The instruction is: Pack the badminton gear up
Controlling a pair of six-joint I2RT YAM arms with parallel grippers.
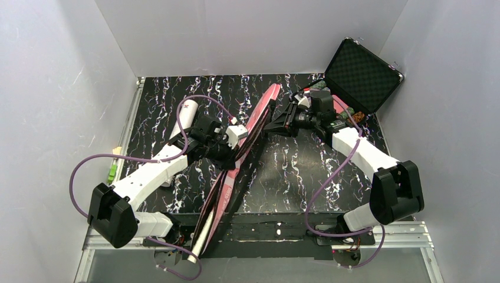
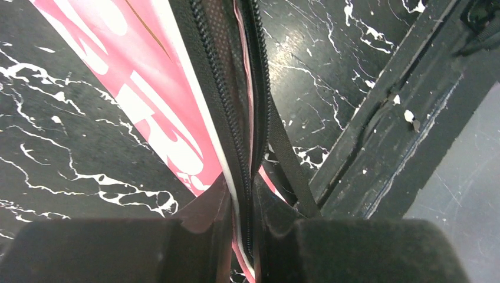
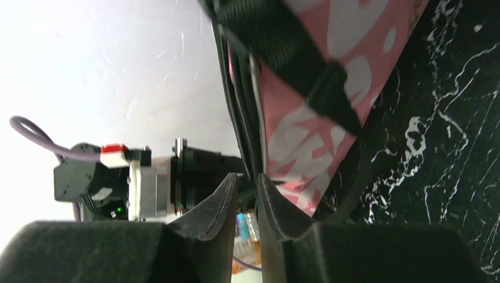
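Observation:
The long pink racket bag (image 1: 268,103) lies slanted across the dark marbled table, from the back middle to the near left. It stands partly on edge. My left gripper (image 1: 240,141) is shut on its black zipper edge (image 2: 206,88), and the fingers (image 2: 194,236) pinch the seam in the left wrist view. A white handle end (image 1: 198,243) pokes out at the bag's near end. My right gripper (image 3: 247,180) hangs just to the right of the bag (image 3: 301,135), its jaws a narrow gap apart with nothing between them. The white-grey tube (image 1: 187,113) lies at the back left.
An open black case (image 1: 362,73) with foam lining stands at the back right, behind the right arm. The bag's black strap (image 2: 289,159) trails on the table. A small green object (image 1: 112,171) sits at the table's left edge. White walls close in three sides.

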